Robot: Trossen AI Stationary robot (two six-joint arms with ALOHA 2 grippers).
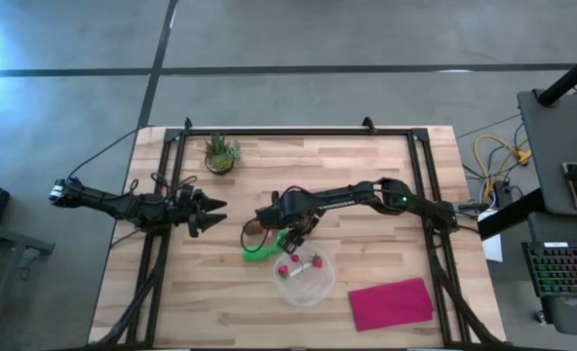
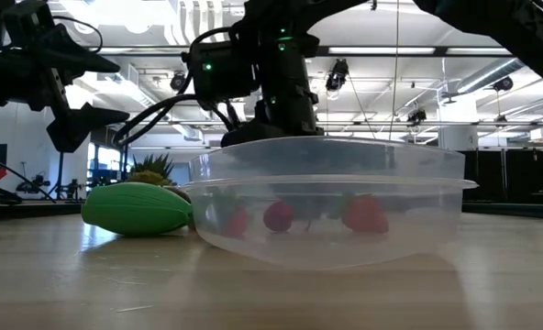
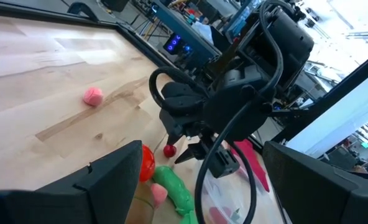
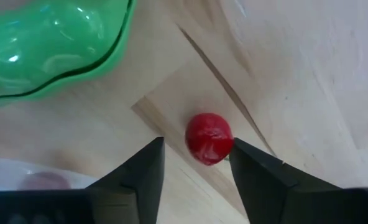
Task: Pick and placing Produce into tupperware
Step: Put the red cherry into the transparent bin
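Observation:
My right gripper (image 4: 196,144) is open, low over the table's middle (image 1: 293,234). Its fingers stand on either side of a tiny red ball (image 4: 209,138), which lies on the wood. A green elongated piece (image 1: 262,250) lies beside it, also showing in the low view (image 2: 138,209). A brown oval (image 1: 252,229) lies just beyond the green piece. The round clear tupperware (image 1: 318,289) sits nearer the front edge and holds red bits (image 2: 363,214). My left gripper (image 1: 209,216) is open and empty, raised at the table's left. A pink ball (image 3: 92,96) and a red piece (image 3: 145,163) lie on the table. My right gripper points down with the tiny red ball (image 4: 216,148) between its fingertips. One finger (image 4: 246,163) stands right beside the ball; whether it touches, I cannot tell. The ball rests on the table.
A small potted plant (image 1: 220,153) stands at the back left. A flat magenta cloth (image 1: 391,302) lies at the front right. Black frame rails (image 1: 269,134) run along the table's edges. Bare wood shows at the back right.

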